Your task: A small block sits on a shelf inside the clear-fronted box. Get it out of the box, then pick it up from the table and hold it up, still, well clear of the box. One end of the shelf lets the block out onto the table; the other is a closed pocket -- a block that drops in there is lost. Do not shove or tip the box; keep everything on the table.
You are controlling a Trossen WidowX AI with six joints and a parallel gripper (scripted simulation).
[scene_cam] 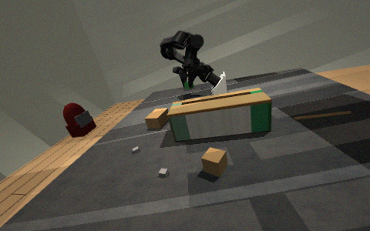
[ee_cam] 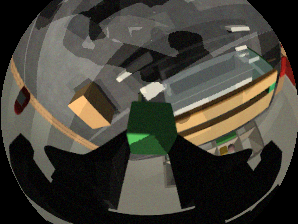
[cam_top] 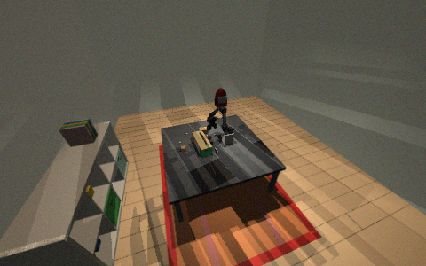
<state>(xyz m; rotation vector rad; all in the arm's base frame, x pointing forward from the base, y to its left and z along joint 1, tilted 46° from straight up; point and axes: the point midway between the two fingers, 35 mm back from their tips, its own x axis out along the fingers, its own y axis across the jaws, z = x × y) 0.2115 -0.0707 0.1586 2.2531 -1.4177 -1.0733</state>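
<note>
My gripper (scene_cam: pixel 186 82) (ee_cam: pixel 149 133) is shut on the green block (scene_cam: pixel 187 85) (ee_cam: pixel 151 125). The block is held up in the air above the table, behind the box in the exterior view, with its shadow on the table below. The box (cam_top: pixel 202 144) (scene_cam: pixel 220 121) (ee_cam: pixel 230 112) stands upright on the table, with a tan top with a long slot, green end parts and a clear front that shows in the wrist view. The block is apart from the box. In the top view the block is too small to make out.
One tan block (scene_cam: pixel 156 118) (ee_cam: pixel 92 107) stands beside the box's left end in the exterior view. A tan cube (cam_top: pixel 183 148) (scene_cam: pixel 214 162) lies in front of the box there. Two small pale pieces (scene_cam: pixel 135 149) (scene_cam: pixel 163 172) and a thin tan stick (scene_cam: pixel 324 115) lie on the table (cam_top: pixel 248 155) (scene_cam: pixel 116 192).
</note>
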